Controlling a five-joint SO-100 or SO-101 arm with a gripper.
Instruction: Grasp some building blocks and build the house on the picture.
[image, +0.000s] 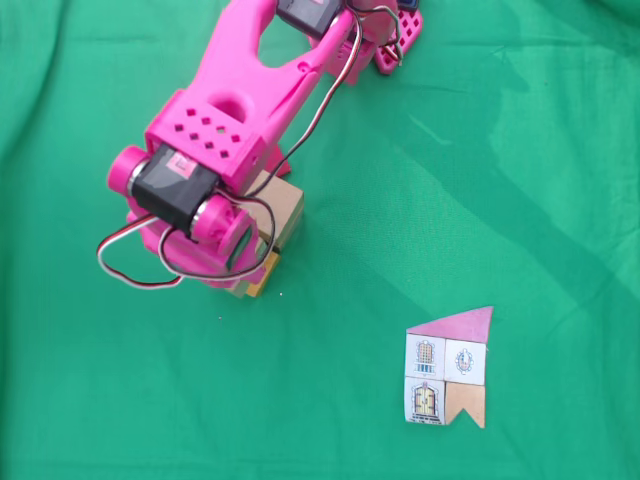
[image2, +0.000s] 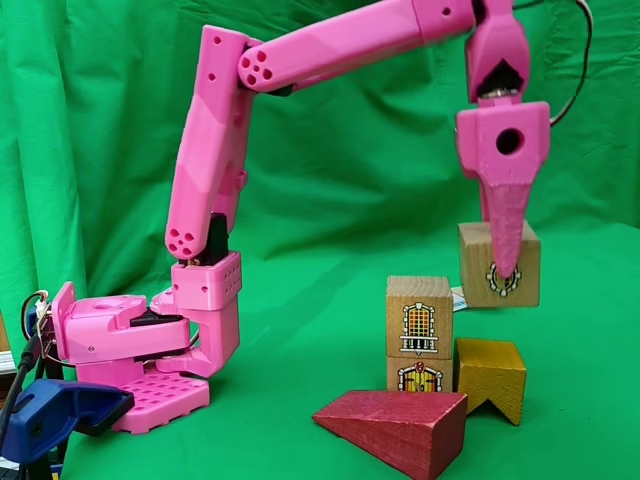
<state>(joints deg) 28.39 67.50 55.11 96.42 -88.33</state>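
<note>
Blocks: my pincer (image2: 507, 262) is clamped on a pale window cube (image2: 499, 265), held aloft beside the two-cube stack (image2: 419, 330) and over the notched yellow block (image2: 490, 374), its likely seat; the red wedge (image2: 395, 427) waits in front.

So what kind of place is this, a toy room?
Probably a hobby table made into a little film set. Green cloth covers the table and hangs behind, a pink robot arm works there, and wooden blocks sit with a paper house picture.

3 pale cubes (image2: 419, 316), 1 red wedge (image2: 395, 428), 1 yellow block (image2: 490, 375).
</note>
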